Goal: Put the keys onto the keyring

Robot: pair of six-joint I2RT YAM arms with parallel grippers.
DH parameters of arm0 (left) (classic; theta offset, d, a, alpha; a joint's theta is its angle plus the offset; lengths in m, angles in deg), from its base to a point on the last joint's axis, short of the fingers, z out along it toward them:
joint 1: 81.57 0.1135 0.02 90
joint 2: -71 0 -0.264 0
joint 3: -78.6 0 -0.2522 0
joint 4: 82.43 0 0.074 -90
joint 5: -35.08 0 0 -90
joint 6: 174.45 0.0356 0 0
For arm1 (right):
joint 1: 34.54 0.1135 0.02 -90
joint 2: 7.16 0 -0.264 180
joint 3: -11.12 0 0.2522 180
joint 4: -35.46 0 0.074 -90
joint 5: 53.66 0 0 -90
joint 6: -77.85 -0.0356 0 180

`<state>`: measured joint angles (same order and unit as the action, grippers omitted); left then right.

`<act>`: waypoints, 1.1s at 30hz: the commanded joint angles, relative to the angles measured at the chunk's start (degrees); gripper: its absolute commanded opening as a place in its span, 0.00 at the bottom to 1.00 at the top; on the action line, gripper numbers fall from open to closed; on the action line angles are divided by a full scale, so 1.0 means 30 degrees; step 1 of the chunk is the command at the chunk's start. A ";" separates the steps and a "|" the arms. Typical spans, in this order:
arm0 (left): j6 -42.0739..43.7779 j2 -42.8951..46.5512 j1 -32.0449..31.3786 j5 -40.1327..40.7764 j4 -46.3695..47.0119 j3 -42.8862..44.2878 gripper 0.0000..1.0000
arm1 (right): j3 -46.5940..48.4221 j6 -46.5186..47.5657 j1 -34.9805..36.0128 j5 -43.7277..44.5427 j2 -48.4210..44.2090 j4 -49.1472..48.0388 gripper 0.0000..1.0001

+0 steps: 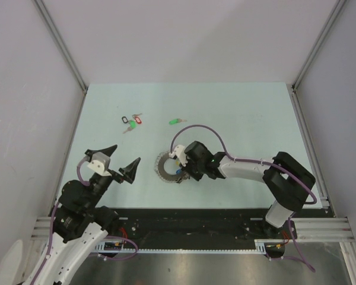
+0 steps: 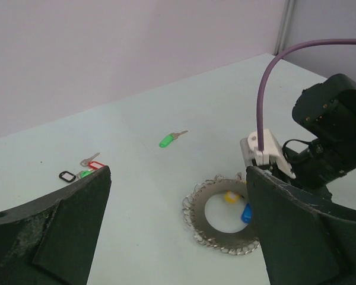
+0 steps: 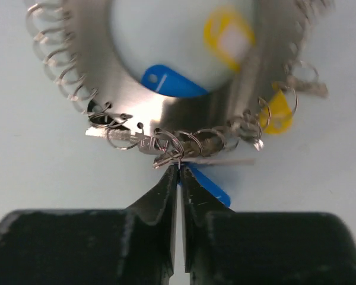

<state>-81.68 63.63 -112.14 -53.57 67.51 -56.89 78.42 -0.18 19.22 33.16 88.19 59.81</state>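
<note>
Right gripper (image 3: pixel 179 173) clenched at the keyring (image 3: pixel 190 116) rim; left gripper (image 1: pixel 126 154) released.
The right gripper's fingers are pressed together, tips touching the ring's near rim; whether they pinch anything cannot be told. The blue-tagged key (image 3: pixel 213 189) lies just beside the tips, partly under one finger. The left gripper hangs spread wide, off to the ring's side and apart from it. The green-tagged key (image 1: pixel 177 122) lies well beyond the right gripper, apart from the ring.

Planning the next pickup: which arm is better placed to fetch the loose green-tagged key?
Left: the left gripper is open and empty; the right gripper is shut at the keyring.
</note>
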 commanded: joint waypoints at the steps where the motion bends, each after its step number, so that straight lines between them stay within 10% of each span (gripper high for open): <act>1: -0.0394 0.0291 0.0140 0.0080 0.0304 -0.0169 1.00 | -0.0560 -0.1790 -0.1043 0.1785 -0.1605 -0.0455 0.14; 17: -0.0717 0.0672 0.0140 0.0373 0.0451 -0.0316 1.00 | -0.1381 -1.4208 0.0215 0.4543 -0.4774 -0.0894 0.43; 33: -0.0775 0.1111 0.0111 0.0929 0.0451 -0.0404 1.00 | -0.1703 -2.0072 0.1065 0.5806 -0.0937 -0.3236 0.27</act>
<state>-83.02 66.25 -112.14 -51.98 67.36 -57.90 74.10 -55.24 21.62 48.35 83.45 54.32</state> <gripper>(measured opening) 0.996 0.287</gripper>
